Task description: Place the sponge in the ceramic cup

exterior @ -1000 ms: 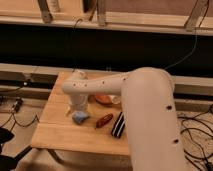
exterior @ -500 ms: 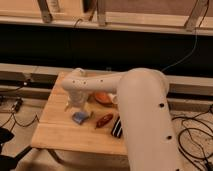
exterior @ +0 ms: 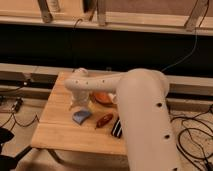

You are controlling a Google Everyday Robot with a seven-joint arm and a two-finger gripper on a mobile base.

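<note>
The light-blue sponge (exterior: 81, 116) lies flat on the wooden table (exterior: 57, 132), left of centre. My gripper (exterior: 79, 104) hangs at the end of the white arm (exterior: 135, 100), pointing down just behind and above the sponge, very close to it. I cannot make out whether it touches the sponge. The ceramic cup is partly hidden; the arm covers much of the table's back half.
An orange bowl (exterior: 102, 98) peeks out under the arm, right of the gripper. A reddish-brown elongated item (exterior: 104, 120) and a black-and-white striped block (exterior: 116, 129) lie right of the sponge. Cables (exterior: 192, 135) run over the floor beside the table.
The end of the arm has shifted slightly to the right. The sponge stays on the table in about the same spot.
</note>
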